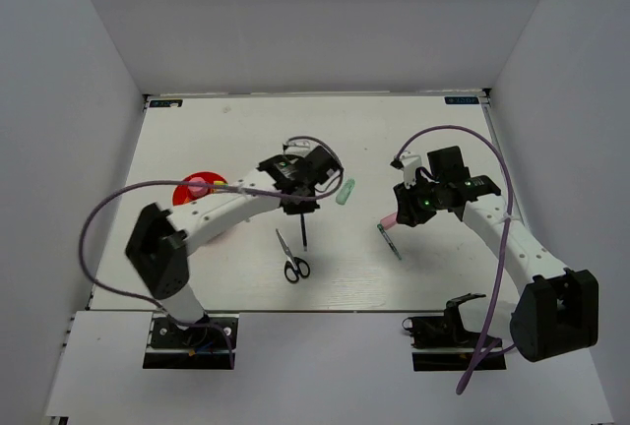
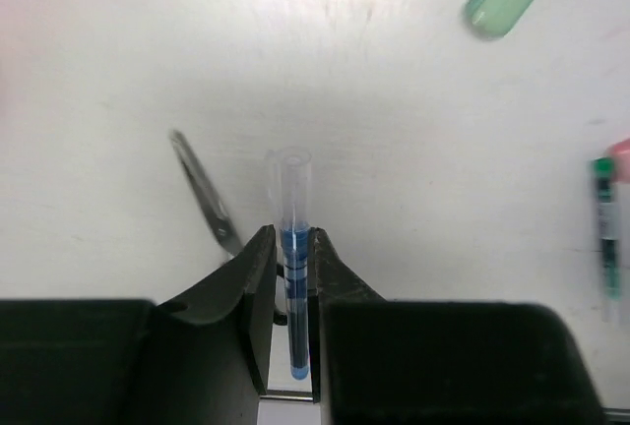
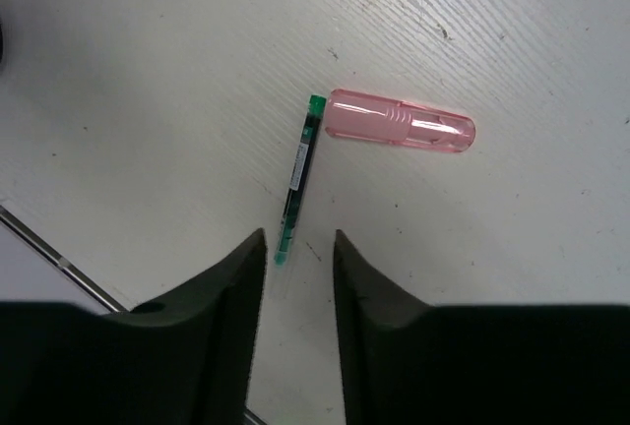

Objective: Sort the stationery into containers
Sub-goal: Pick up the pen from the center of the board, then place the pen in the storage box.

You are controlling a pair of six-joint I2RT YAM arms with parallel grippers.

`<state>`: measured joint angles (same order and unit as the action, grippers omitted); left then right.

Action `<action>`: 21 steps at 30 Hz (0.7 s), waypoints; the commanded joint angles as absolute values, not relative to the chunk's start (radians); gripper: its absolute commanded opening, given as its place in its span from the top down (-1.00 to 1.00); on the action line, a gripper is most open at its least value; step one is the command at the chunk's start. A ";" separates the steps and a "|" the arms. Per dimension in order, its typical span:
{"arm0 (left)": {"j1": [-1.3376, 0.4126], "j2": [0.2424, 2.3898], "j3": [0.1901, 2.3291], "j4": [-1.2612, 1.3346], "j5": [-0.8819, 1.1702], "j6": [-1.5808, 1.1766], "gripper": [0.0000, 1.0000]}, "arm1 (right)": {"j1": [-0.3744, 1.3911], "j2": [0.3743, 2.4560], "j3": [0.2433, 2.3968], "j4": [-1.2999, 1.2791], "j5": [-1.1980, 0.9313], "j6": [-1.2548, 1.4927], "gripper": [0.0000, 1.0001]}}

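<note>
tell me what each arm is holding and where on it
The left fingers pinch the blue pen at its blue middle, clear end sticking out. The right fingers hold nothing.

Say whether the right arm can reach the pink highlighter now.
Probably yes: the right gripper hangs just short of the pink highlighter, jaws apart and empty; only the green-capped marker lies close.

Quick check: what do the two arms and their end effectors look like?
The left arm and right arm have white links with black joint housings; a purple cable loops along each. The left end effector and right end effector each have two black, tapered fingers.
</note>
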<state>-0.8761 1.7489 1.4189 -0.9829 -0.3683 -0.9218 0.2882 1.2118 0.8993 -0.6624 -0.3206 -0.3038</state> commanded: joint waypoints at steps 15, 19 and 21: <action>-0.428 0.969 0.943 -0.480 -0.907 -0.379 0.99 | 0.287 1.164 0.870 -0.627 -0.364 -0.310 1.00; -0.277 0.973 0.936 -0.483 -0.816 -0.414 0.99 | 0.284 1.166 0.868 -0.629 -0.360 -0.310 1.00; -0.244 0.969 0.922 -0.471 -0.799 -0.419 0.99 | 0.287 1.167 0.868 -0.626 -0.360 -0.308 1.00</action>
<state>-0.2916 0.9901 0.9375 -0.5373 -0.8402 -0.4381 0.2882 1.1797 0.8719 -0.6491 -0.3435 -0.3038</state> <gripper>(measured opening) 0.257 0.001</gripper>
